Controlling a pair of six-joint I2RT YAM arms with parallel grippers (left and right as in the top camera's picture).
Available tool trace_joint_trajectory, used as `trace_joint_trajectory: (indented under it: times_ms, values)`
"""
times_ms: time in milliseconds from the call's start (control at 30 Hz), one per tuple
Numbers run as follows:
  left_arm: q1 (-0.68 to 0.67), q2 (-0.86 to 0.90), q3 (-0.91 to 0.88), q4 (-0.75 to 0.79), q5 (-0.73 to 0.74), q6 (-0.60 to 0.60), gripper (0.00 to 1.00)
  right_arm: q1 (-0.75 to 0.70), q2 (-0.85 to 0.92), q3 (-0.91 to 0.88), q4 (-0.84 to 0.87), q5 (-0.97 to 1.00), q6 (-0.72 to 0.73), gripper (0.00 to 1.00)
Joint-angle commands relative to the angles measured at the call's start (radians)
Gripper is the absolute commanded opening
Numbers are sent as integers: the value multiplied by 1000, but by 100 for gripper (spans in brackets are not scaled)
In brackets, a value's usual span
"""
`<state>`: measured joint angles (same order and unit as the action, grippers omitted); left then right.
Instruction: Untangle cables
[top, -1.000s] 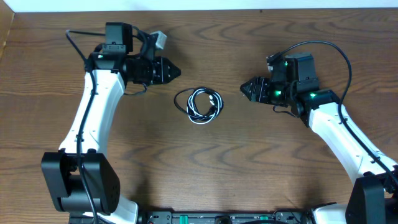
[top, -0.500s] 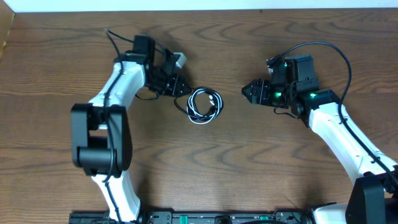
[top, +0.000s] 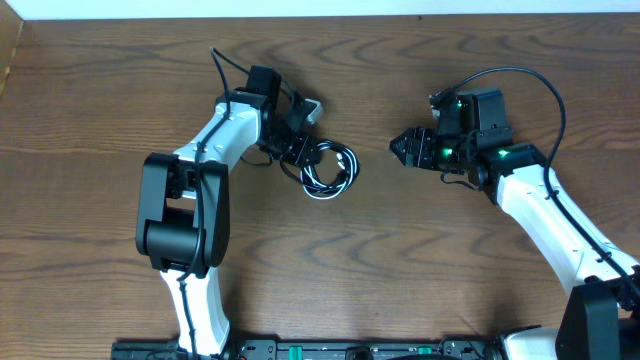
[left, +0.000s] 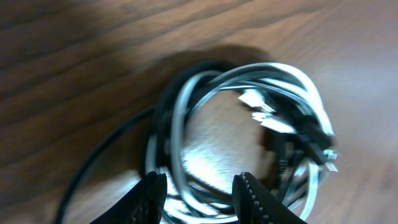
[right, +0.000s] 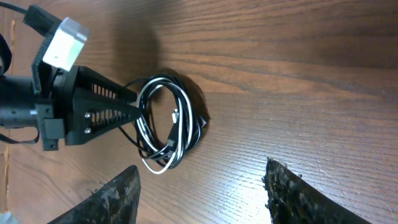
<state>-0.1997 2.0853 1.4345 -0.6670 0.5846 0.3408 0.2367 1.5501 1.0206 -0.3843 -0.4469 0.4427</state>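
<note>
Down at the cables (top: 325, 168) with the left gripper (top: 305, 152); tips right on the coil's near rim, jaws parted to a middling gap, nothing visibly pinched. From the left wrist, 2 fingers (left: 152, 194) low in view, straddling several strands of the near arc; white cable (left: 292, 78) and black cable (left: 106, 152) wound together just ahead of the tips, small plugs (left: 255, 101) bunched ahead and to the right, 1 black tail trailing off to the left. Placed so, presumably, to close on 1 side of the loop and anchor it.

Well apart from the coil with the right gripper (top: 393, 146); jaws wide, empty, aimed at the bundle across bare table (top: 420, 270). From the right wrist, coil straight ahead, beyond the fingers (right: 118, 196), with the left gripper's wedge at its far side. Kept at a distance, likely, to leave the other arm room and to keep a clear line to the opposite side of the loop.

Judged as the 1st grasp, task barely begun; both cords in 1 coil, no strand freed. Next, by this reading: closing the left tips on a single colour rather than the whole bunch; too blurred to tell which strands sit between the tips. Risks: catching both cords at once, or dragging the light coil across the smooth wood instead of lifting it.
</note>
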Motion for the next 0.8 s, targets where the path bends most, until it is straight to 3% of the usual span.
trace_joint_trajectory:
  times_ms: [0,767]
  values:
    - [-18,19,-11,18,-131,-17,39,-2,8,13,-1,11,-14,61]
    - [-61,67,-27,51,-157,-36,32,-2,8,13,-1,11,-14,60]
